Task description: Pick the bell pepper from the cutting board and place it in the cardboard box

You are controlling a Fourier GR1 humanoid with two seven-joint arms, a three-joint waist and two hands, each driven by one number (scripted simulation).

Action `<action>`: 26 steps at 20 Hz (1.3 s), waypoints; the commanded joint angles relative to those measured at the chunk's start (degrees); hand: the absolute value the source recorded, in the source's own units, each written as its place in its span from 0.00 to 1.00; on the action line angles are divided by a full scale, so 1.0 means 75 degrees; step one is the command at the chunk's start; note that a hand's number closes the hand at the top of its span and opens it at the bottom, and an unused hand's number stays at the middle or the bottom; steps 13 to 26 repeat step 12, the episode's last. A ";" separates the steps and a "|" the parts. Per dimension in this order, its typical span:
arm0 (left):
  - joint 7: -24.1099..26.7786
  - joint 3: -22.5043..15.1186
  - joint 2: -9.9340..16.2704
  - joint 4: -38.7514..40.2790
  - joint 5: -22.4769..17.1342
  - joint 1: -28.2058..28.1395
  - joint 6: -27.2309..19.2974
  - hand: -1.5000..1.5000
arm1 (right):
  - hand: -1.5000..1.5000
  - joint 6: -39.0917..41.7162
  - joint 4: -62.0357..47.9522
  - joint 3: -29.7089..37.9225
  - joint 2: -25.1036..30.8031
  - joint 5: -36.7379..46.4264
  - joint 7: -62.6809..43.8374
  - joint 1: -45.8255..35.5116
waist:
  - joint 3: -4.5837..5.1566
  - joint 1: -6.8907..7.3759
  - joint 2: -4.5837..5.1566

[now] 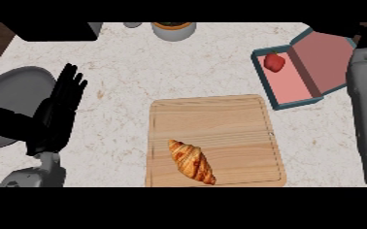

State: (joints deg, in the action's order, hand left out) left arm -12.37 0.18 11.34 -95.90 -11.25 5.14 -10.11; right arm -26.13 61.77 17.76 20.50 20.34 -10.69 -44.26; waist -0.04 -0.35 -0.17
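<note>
- Sitting inside the cardboard box (pixel 305 73) already, the red bell pepper (pixel 275 62) is lying in the box's far-left corner, close against its teal rim, well off the cutting board (pixel 237 121).
- The right forearm (pixel 357 102) is running down the view's right edge just beside the box; the right hand itself is only partly showing, so whether its fingers are apart or together cannot be told.
- The pepper is lying to the left of that forearm, across the box's pink floor, and this arm is much the nearer one to it.
- The pepper is looking compact, with no clear long axis, its stem end pointing roughly away from the robot.
- The left hand (pixel 61 104) is resting at the view's left, fingers straight, up and apart, holding nothing, well apart from both board and box.
- Judging from how things lie, the placing seems done, and any coming move is probably a withdrawal of the right arm, with the box's near wall and open flap beside it as the thing to avoid.
- A croissant (pixel 192 161) is lying slantwise on the board's near part, apart from the box.
- A grey plate (pixel 22 85) is showing partly behind the left hand, and a round pot (pixel 173 30) is standing at the counter's far edge.
</note>
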 commanded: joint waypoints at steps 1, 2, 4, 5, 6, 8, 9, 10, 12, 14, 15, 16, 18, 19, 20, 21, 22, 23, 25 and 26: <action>-0.0300 0.0095 0.0067 -0.0076 0.0035 0.0182 -0.0059 0.50 | 0.00 0.0343 0.1243 0.0539 0.0211 -0.0848 0.0339 0.1073 | 0.0002 -0.0079 -0.0017; 0.0007 -0.0074 -0.0095 -0.0196 0.0198 -0.0200 -0.0069 0.50 | 0.00 -0.0141 0.1081 0.0598 -0.0108 -0.0831 0.0753 0.1224 | 0.0003 0.0011 0.0004; 0.0112 -0.0119 -0.0329 0.0334 0.0459 0.0433 -0.0341 0.50 | 0.00 0.0301 0.1844 0.0592 0.0120 -0.1057 0.0362 0.1523 | 0.0007 -0.0058 0.0003; -0.0044 -0.0016 -0.0138 -0.0168 0.0182 -0.0153 -0.0006 0.50 | 0.00 0.0146 0.1767 0.0725 0.0004 -0.1161 0.0827 0.1939 | 0.0005 0.0012 0.0007; -0.0652 0.0122 0.0117 -0.0867 0.0042 -0.0240 -0.0007 0.50 | 0.00 0.0289 0.1293 0.1006 0.0335 -0.1317 0.1203 0.1821 | 0.0001 0.0064 0.0010; 0.0143 0.0336 -0.0058 0.0519 0.0043 0.0378 0.0251 0.50 | 0.00 0.0455 0.1258 0.1034 0.0486 -0.1528 0.0979 0.1709 | 0.0006 0.0038 0.0027; 0.0015 0.0138 -0.0131 -0.0066 0.0206 0.0020 0.0115 0.50 | 0.00 0.0771 0.1325 0.1238 0.0767 -0.1789 0.1067 0.1814 | 0.0005 0.0050 0.0020; 0.0092 0.0313 -0.0098 0.0226 -0.0039 0.0152 0.0319 0.50 | 0.00 0.0208 0.1753 0.1021 0.0088 -0.1560 0.1554 0.2470 | 0.0005 0.0028 0.0019; -0.0186 0.0216 -0.0212 0.0055 0.0183 0.0253 0.0177 0.50 | 0.00 0.0530 0.1689 0.1006 0.0317 -0.1857 0.1411 0.2397 | 0.0005 0.0051 0.0019; -0.0186 0.0216 -0.0212 0.0055 0.0183 0.0253 0.0177 0.50 | 0.00 0.0530 0.1689 0.1006 0.0317 -0.1857 0.1411 0.2397 | 0.0005 0.0051 0.0019; -0.0186 0.0216 -0.0212 0.0055 0.0183 0.0253 0.0177 0.50 | 0.00 0.0530 0.1689 0.1006 0.0317 -0.1857 0.1411 0.2397 | 0.0005 0.0051 0.0019; -0.0186 0.0216 -0.0212 0.0055 0.0183 0.0253 0.0177 0.50 | 0.00 0.0530 0.1689 0.1006 0.0317 -0.1857 0.1411 0.2397 | 0.0005 0.0051 0.0019; -0.0186 0.0216 -0.0212 0.0055 0.0183 0.0253 0.0177 0.50 | 0.00 0.0530 0.1689 0.1006 0.0317 -0.1857 0.1411 0.2397 | 0.0005 0.0051 0.0019; -0.0186 0.0216 -0.0212 0.0055 0.0183 0.0253 0.0177 0.50 | 0.00 0.0530 0.1689 0.1006 0.0317 -0.1857 0.1411 0.2397 | 0.0005 0.0051 0.0019; -0.0186 0.0216 -0.0212 0.0055 0.0183 0.0253 0.0177 0.50 | 0.00 0.0530 0.1689 0.1006 0.0317 -0.1857 0.1411 0.2397 | 0.0005 0.0051 0.0019; -0.0186 0.0216 -0.0212 0.0055 0.0183 0.0253 0.0177 0.50 | 0.00 0.0530 0.1689 0.1006 0.0317 -0.1857 0.1411 0.2397 | 0.0005 0.0051 0.0019; -0.0186 0.0216 -0.0212 0.0055 0.0183 0.0253 0.0177 0.50 | 0.00 0.0530 0.1689 0.1006 0.0317 -0.1857 0.1411 0.2397 | 0.0005 0.0051 0.0019; -0.0186 0.0216 -0.0212 0.0055 0.0183 0.0253 0.0177 0.50 | 0.00 0.0530 0.1689 0.1006 0.0317 -0.1857 0.1411 0.2397 | 0.0005 0.0051 0.0019; -0.0186 0.0216 -0.0212 0.0055 0.0183 0.0253 0.0177 0.50 | 0.00 0.0530 0.1689 0.1006 0.0317 -0.1857 0.1411 0.2397 | 0.0005 0.0051 0.0019; -0.0186 0.0216 -0.0212 0.0055 0.0183 0.0253 0.0177 0.50 | 0.00 0.0530 0.1689 0.1006 0.0317 -0.1857 0.1411 0.2397 | 0.0005 0.0051 0.0019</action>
